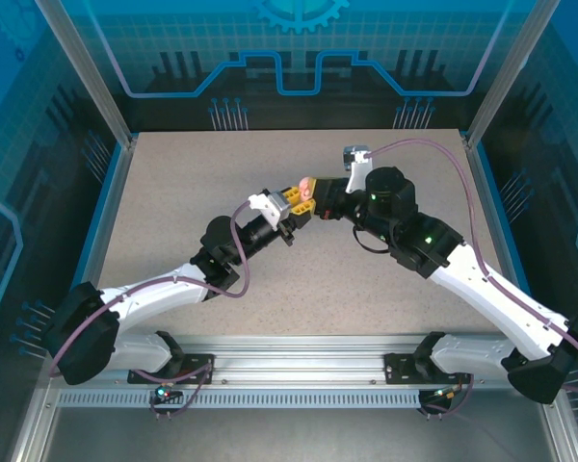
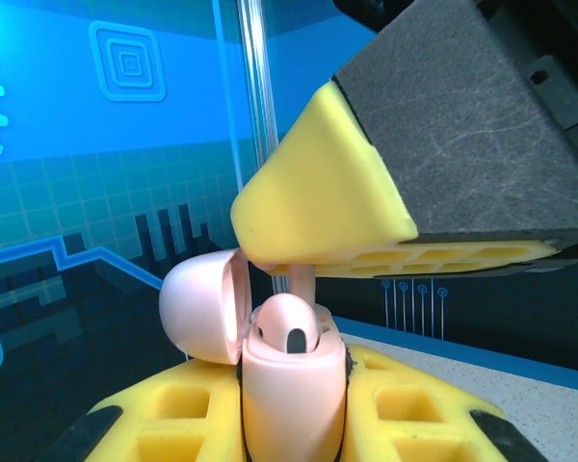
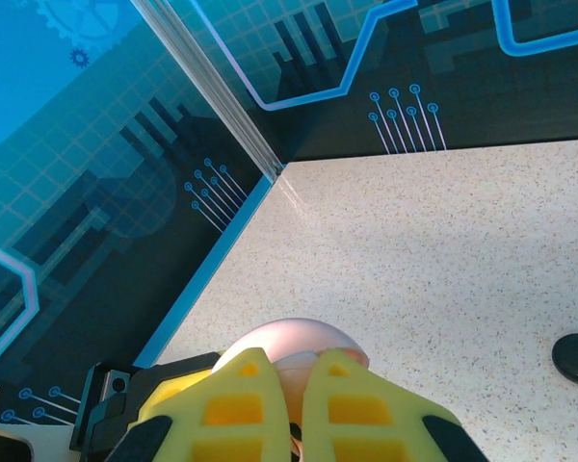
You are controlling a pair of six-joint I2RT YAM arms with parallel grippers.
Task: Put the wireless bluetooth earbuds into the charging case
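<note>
Left wrist camera looks along the left gripper (image 2: 295, 423), whose yellow fingers (image 2: 164, 423) are clamped on either side of the pale pink charging case (image 2: 291, 395), holding it upright above the table. Its domed lid (image 2: 200, 310) stands open on the left of the case. A pale pink earbud (image 2: 291, 325) sits at the case's mouth, its rounded end with a dark oval facing the camera. Behind it, the slim pink stem of a second earbud points down into the case from the right gripper (image 3: 294, 390), whose fingers are pressed together on that earbud. Seen from the right wrist, they sit directly over the pink case. From above, both grippers meet over the middle of the speckled beige table (image 1: 173, 192), with the case between them. In the right wrist view, off to the right of the case and well apart from it, a small dark round object (image 3: 575, 358) lies on the table. Beyond the case stand an aluminium post (image 3: 212, 101) and blue walls (image 1: 299, 58) printed with circuit lines and a gear.
</note>
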